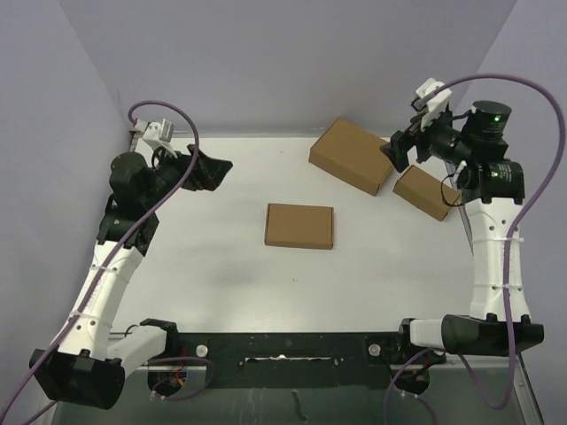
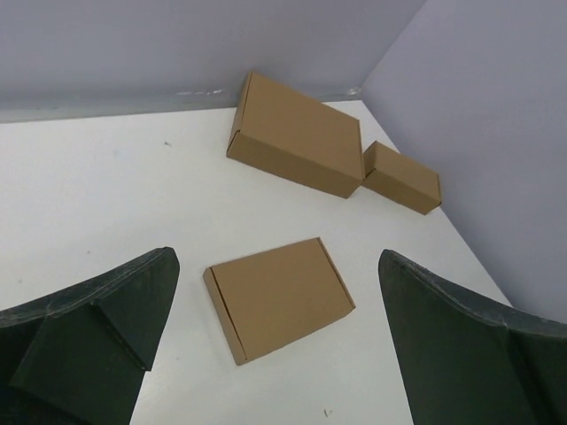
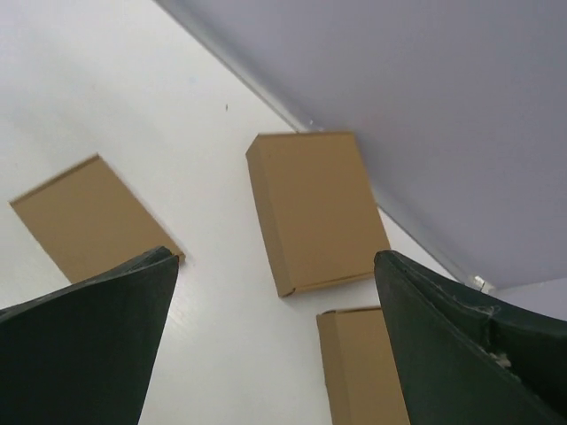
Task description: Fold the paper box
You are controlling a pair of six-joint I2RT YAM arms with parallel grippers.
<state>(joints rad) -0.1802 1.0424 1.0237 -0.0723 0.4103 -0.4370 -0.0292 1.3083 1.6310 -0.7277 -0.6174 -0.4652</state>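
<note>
The paper box [image 1: 299, 226] lies flat and closed on the white table near the middle, and no flaps show. It also shows in the left wrist view [image 2: 279, 297] and at the left of the right wrist view [image 3: 89, 217]. My left gripper [image 1: 215, 168] hovers at the far left, well away from the box, open and empty; in its own view [image 2: 276, 257] the box lies between and beyond the fingers. My right gripper [image 1: 395, 150] is at the far right, raised near the two other boxes, open and empty in its own view [image 3: 275, 255].
The largest brown box [image 1: 353, 155] [image 2: 297, 133] [image 3: 319, 208] sits at the back right. The smallest brown box [image 1: 427, 191] [image 2: 403, 177] [image 3: 359, 367] lies just right of it. Purple walls enclose the table on three sides.
</note>
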